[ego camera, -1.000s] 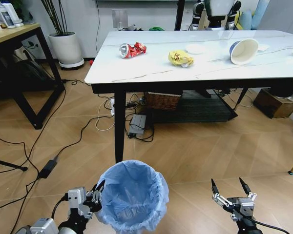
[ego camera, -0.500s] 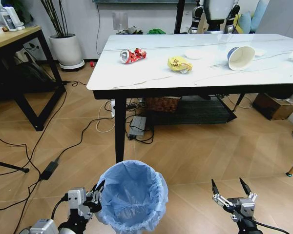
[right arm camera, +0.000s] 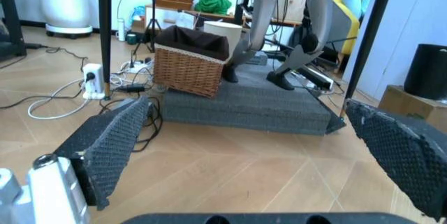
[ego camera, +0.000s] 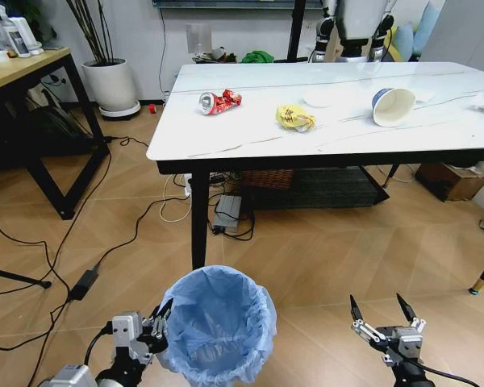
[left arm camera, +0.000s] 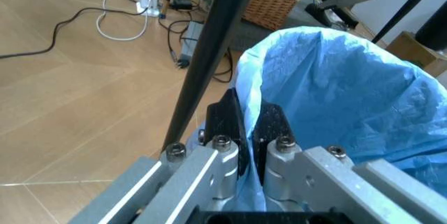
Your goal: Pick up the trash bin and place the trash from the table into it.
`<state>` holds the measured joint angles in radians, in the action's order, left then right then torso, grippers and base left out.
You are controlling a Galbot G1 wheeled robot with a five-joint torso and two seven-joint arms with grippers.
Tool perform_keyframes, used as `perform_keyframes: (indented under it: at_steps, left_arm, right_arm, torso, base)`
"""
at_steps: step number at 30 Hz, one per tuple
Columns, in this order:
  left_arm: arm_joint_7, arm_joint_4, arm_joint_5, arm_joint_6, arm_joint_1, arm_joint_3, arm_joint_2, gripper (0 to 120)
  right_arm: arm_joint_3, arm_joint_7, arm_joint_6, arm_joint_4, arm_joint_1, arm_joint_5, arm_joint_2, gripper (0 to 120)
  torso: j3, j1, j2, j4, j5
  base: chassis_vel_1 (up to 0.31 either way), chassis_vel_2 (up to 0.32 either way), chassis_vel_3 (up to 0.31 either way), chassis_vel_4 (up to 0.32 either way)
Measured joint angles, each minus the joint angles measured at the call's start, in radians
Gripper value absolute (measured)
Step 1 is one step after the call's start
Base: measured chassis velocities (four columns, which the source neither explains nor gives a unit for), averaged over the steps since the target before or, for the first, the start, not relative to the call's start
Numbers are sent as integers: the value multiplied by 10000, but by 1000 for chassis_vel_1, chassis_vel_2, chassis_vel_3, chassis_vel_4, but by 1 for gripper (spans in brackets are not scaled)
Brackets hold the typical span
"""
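Trash bin [ego camera: 219,325]: left gripper [ego camera: 160,321] is pinching its bag rim; right gripper [ego camera: 381,310] is hanging spread, empty. Pickup step; next, carrying it toward table [ego camera: 226,139] edge near can [ego camera: 219,101].

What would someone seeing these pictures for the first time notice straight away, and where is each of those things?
First comes the trash bin with its light-blue bag, low in the foreground, the left gripper shut on its rim. Beyond it stands the table, bearing a crushed red can, a yellow wrapper and a tipped paper cup. The right gripper hangs open beside the bin, to its right, holding nothing.
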<state>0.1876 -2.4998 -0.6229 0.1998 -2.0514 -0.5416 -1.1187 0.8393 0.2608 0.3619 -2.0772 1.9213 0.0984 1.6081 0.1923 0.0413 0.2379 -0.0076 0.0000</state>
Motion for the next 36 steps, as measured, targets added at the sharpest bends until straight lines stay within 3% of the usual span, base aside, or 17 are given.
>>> perform_keyframes:
  at_steps: [36]
  left_arm:
    - [-5, -1, 59, 17, 41, 200, -151, 0]
  right_arm:
    - [41, -10, -78, 103, -142, 115, 0, 100]
  torso:
    - [984, 487, 1470, 0, 0]
  base:
    - [0, 0, 0, 0]
